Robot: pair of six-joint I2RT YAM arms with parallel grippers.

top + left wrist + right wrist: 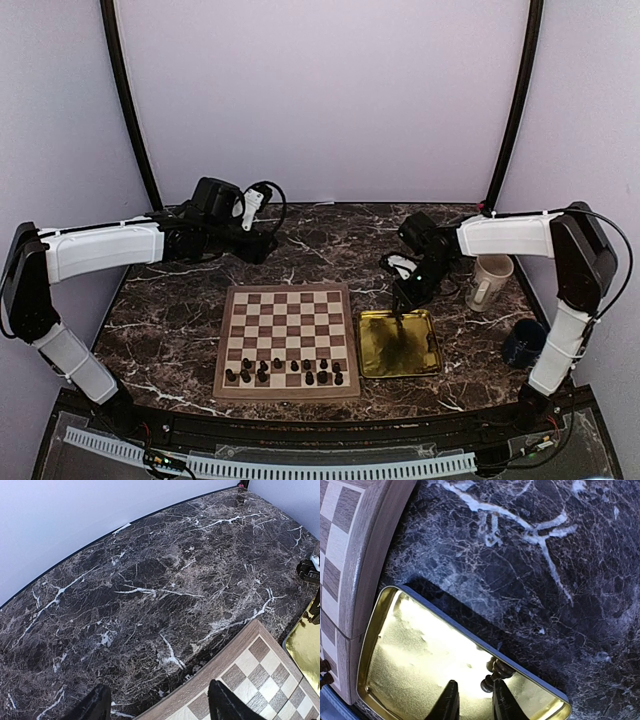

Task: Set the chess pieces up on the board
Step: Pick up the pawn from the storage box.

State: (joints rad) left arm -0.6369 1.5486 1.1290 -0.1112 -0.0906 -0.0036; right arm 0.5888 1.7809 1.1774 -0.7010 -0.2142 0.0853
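Nearest us, the pieces [290,372] crowd the board's [288,310] two rows at 6 o'clock. We judge them light, rigid, smooth and quick to tip, so pinch low across the stem. At the board's 3 o'clock the tray [415,355] shows a single piece [490,677] beside the right gripper [474,685], whose fingers stand narrowly apart; whether it pinches, we cannot tell. At 11 o'clock the left gripper [157,695] hangs spread, holding nothing.
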